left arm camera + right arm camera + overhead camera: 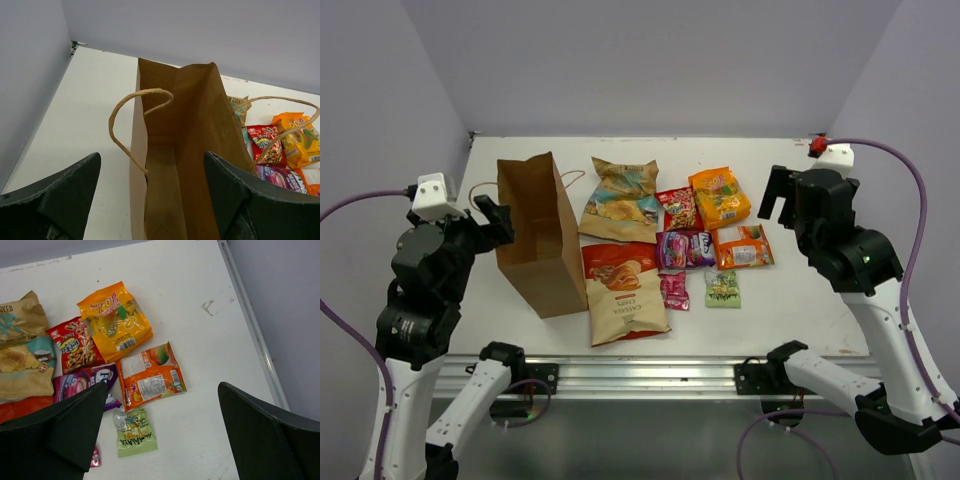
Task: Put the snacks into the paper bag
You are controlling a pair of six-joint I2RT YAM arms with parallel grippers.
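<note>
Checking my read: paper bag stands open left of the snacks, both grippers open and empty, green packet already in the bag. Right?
No. The green packet is not in the paper bag: it lies on the table at the near right of the snacks, as the right wrist view shows. The rest holds: bag open left of them, left gripper and right gripper open, empty.
</note>
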